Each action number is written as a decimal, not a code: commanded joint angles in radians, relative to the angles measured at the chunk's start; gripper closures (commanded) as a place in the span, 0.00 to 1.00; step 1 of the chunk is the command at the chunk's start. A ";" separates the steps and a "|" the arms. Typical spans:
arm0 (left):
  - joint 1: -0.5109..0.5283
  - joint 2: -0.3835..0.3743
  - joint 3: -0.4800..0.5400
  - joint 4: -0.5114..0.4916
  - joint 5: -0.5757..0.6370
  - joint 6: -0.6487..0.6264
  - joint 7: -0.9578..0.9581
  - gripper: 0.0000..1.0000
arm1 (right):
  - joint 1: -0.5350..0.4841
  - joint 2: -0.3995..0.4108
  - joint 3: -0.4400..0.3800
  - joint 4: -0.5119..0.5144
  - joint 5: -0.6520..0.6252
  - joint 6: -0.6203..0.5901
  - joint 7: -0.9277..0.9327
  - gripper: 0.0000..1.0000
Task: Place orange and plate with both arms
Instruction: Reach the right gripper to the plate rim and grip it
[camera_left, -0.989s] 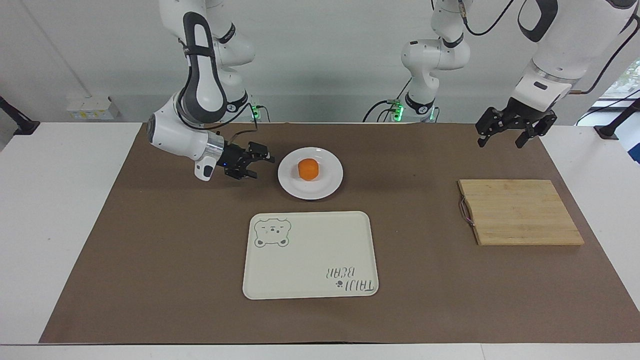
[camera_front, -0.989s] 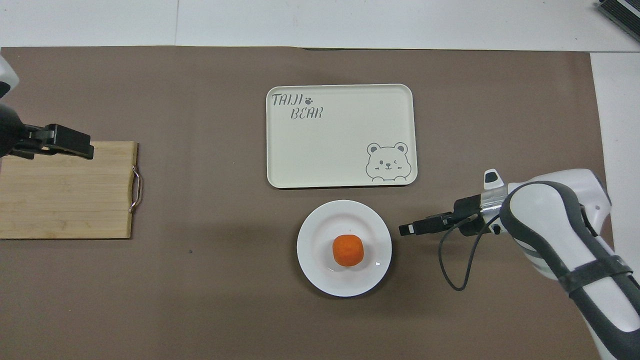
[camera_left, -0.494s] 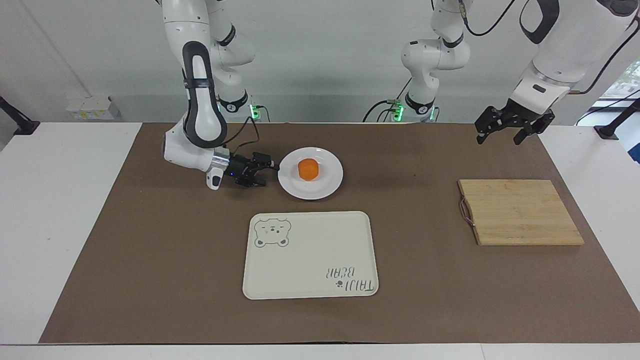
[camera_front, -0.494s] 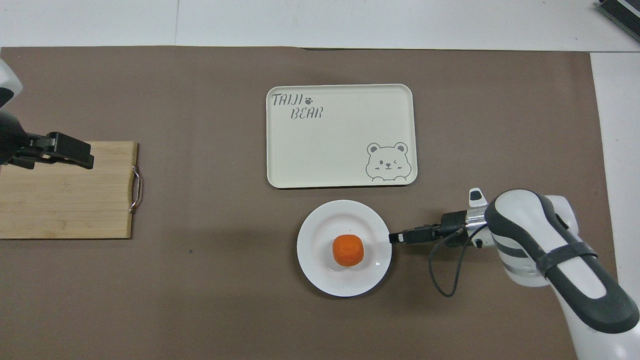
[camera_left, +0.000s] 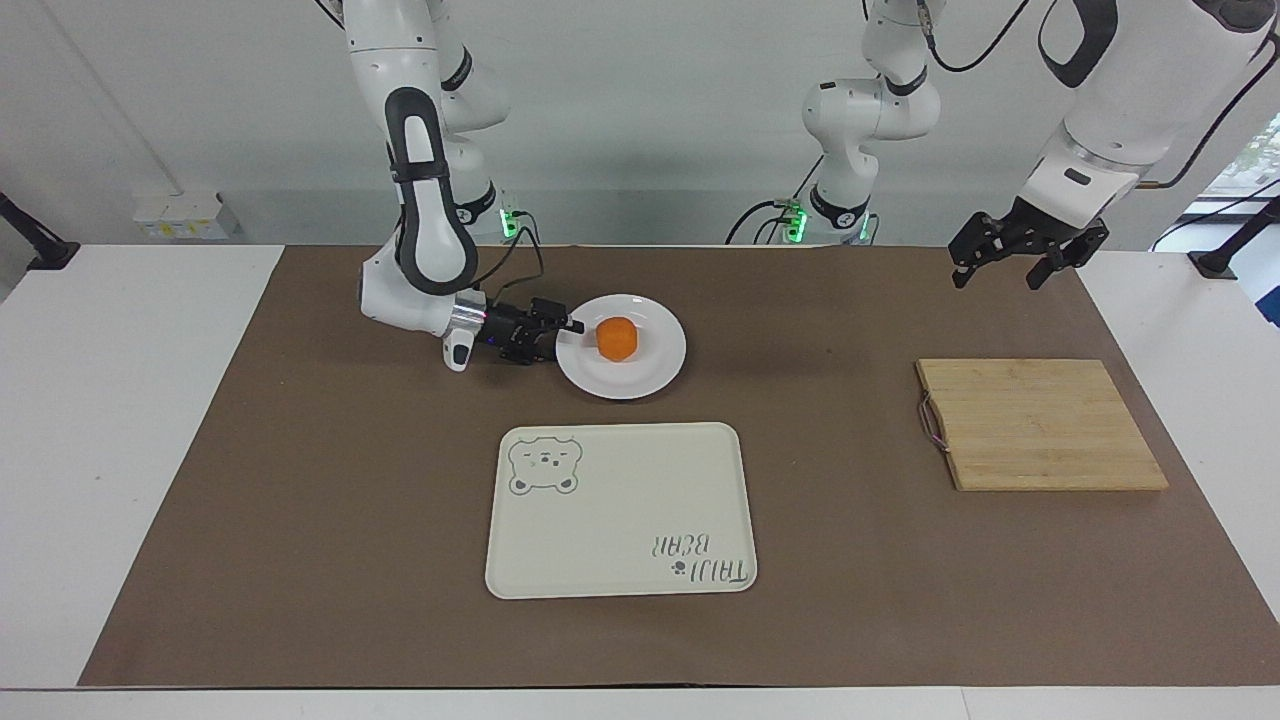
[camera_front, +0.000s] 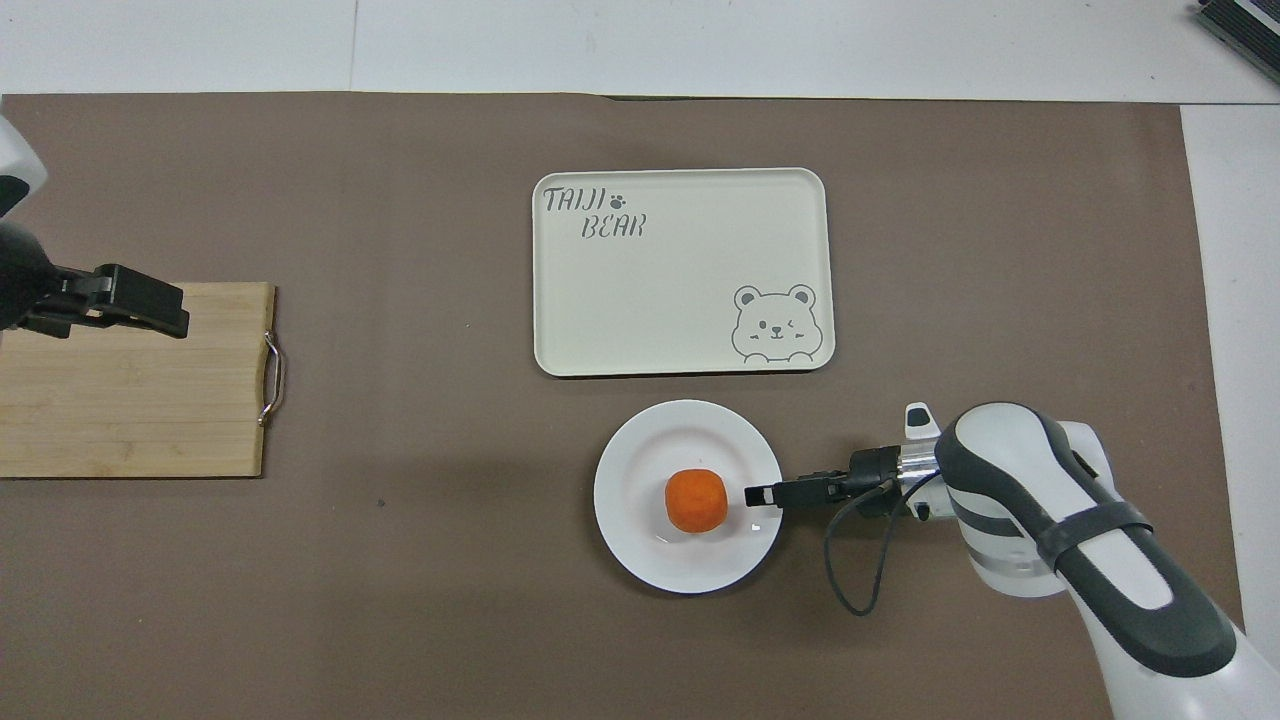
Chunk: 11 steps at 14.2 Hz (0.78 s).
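R gripper (camera_left: 566, 333) now reaches in over plate (camera_left: 655, 375) rim, tips close to orange (camera_left: 617, 338); before it sat beside plate

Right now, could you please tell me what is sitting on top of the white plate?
The orange sits near the middle of the plate. The right end effector reaches over its rim. The orange covers the plate surface beneath it.

bright, even overhead light; soft shadows, sharp focus throughout.
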 joint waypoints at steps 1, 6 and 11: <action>0.002 -0.008 0.001 0.001 -0.007 -0.006 0.010 0.00 | 0.004 -0.025 0.002 -0.031 0.036 0.019 -0.021 1.00; 0.002 -0.008 0.001 0.001 -0.007 -0.006 0.011 0.00 | -0.013 -0.012 0.000 -0.004 0.035 0.005 -0.007 1.00; 0.002 -0.008 0.001 0.001 -0.009 -0.006 0.010 0.00 | -0.062 0.014 0.002 0.064 0.036 -0.058 0.038 1.00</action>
